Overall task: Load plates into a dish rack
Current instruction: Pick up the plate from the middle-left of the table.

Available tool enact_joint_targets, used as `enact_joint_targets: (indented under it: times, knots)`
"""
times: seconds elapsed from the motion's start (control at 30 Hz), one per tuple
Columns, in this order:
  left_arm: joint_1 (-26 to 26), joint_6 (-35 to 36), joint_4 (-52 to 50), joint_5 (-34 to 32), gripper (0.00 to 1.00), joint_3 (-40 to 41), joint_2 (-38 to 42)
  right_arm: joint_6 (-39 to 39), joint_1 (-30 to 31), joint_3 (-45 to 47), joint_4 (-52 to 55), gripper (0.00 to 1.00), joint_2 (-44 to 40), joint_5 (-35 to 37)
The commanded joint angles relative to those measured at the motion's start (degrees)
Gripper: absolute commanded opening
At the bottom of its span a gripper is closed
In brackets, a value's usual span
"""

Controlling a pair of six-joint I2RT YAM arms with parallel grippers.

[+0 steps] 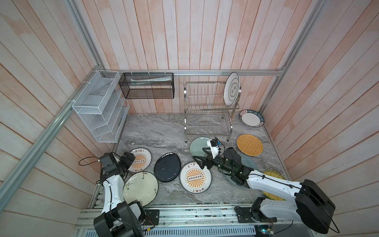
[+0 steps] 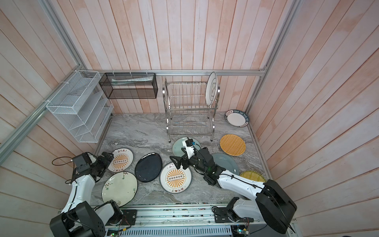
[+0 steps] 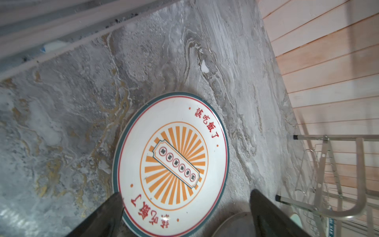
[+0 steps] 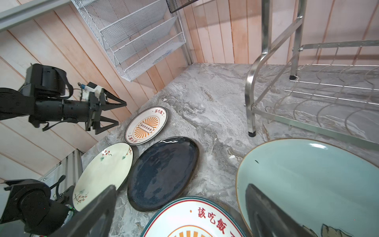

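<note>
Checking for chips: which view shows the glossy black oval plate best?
Right wrist: the glossy black oval plate lies close, almost entirely visible. Both top views show it smaller; left wrist, barely an edge.

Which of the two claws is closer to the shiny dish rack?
Right. The right gripper hovers open just in front of the rack, near its legs. The left gripper, also open, is farther off to the side, at the edge of a sunburst plate.

Grey marbled tabletop (image 1: 155, 131) sits under pale pink plank walls (image 1: 184, 37). At ten o'clock, a white mesh tiered organiser (image 1: 98, 106) hangs in the corner. At eleven, just beside it, a black mesh basket (image 1: 146, 90) hangs from the back aluminium rail (image 1: 205, 72), with folded paper (image 1: 150, 80) inside.
</note>
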State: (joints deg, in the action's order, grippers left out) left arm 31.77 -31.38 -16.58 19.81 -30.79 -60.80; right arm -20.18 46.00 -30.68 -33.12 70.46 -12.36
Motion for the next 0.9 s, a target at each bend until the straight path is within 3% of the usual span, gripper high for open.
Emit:
enact_joint_targets:
  times: [0.0,0.5,0.87]
  knots:
    - [0.97,2.86,5.38,-3.64,0.95,1.13,-1.46,-0.74,0.31,0.32,-3.01,0.98,1.42,-2.23]
    - [3.47,6.25,12.18,-0.37,0.91,0.29,-15.35,-1.63,0.31,1.48,-4.49,0.98,-0.01,-2.61]
    - [2.25,5.51,16.21,10.94,0.85,0.55,-23.37,-1.39,0.31,2.29,-4.82,0.98,-1.64,-1.35]
